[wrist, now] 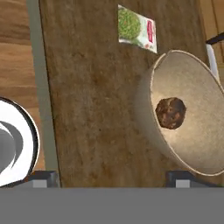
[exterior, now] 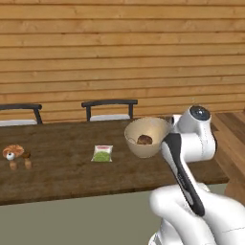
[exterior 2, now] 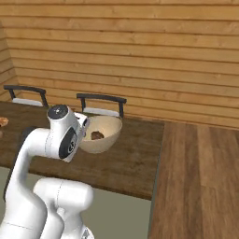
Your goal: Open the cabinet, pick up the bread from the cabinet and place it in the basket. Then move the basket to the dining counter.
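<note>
The beige basket point(exterior: 152, 128) point(exterior 2: 106, 128) point(wrist: 199, 131) rests on the right end of the dark wood-plank dining counter point(exterior: 62, 172) point(exterior 2: 135, 161) point(wrist: 96, 109), its mouth turned toward the arm. Inside it rests the small dark-brown bread point(exterior: 144, 139) point(exterior 2: 97, 136) point(wrist: 170, 113). In the hand view my gripper point(wrist: 112, 177) looks down at the tabletop with its fingertips point(wrist: 183, 177) far apart. The basket's lower rim lies right by the right tip, and nothing sits between the two. The white wrist hides the hand in both base views.
A green packet point(exterior: 102, 153) point(wrist: 136, 28) lies mid-counter. An orange-brown mushroom-like thing point(exterior: 13, 152) stands at the far left. Black-backed chairs point(exterior: 109, 109) point(exterior 2: 100, 103) line the far side. The counter's right edge drops to plank floor point(exterior 2: 200, 177).
</note>
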